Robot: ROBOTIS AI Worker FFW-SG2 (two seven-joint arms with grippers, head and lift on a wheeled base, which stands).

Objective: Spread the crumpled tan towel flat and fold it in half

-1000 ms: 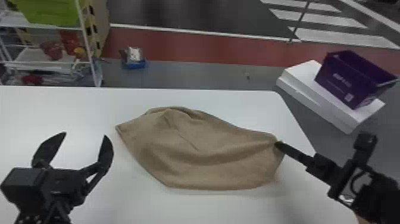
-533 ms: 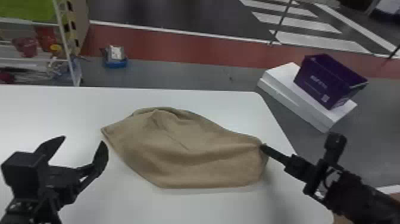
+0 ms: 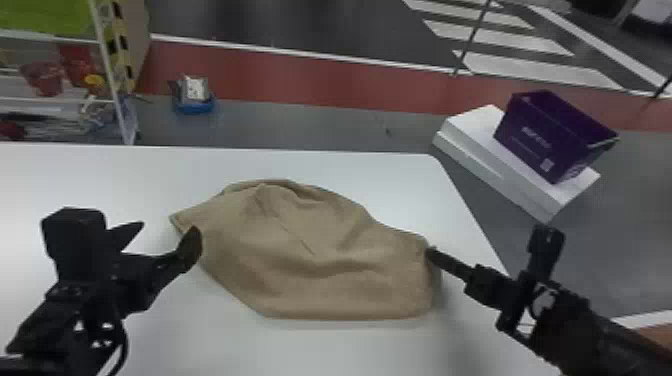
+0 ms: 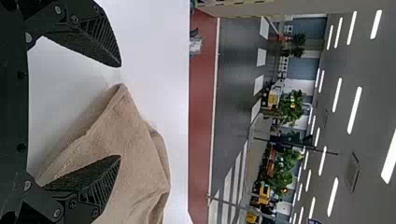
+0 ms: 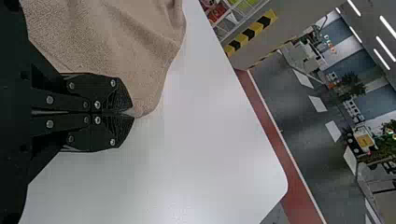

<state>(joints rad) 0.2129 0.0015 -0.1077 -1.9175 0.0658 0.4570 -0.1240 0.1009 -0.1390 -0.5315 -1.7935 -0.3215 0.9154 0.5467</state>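
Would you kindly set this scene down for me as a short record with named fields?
item: tan towel, one piece
support: white table
towel state: partly spread, with creases and a rumpled far edge; not folded in half
held end: the towel's right end, pinched by the right gripper, fingers shut on it
free end: the towel's left corner, near the left gripper, whose fingers are open and hold nothing
beyond the table's right edge: purple box on white slabs
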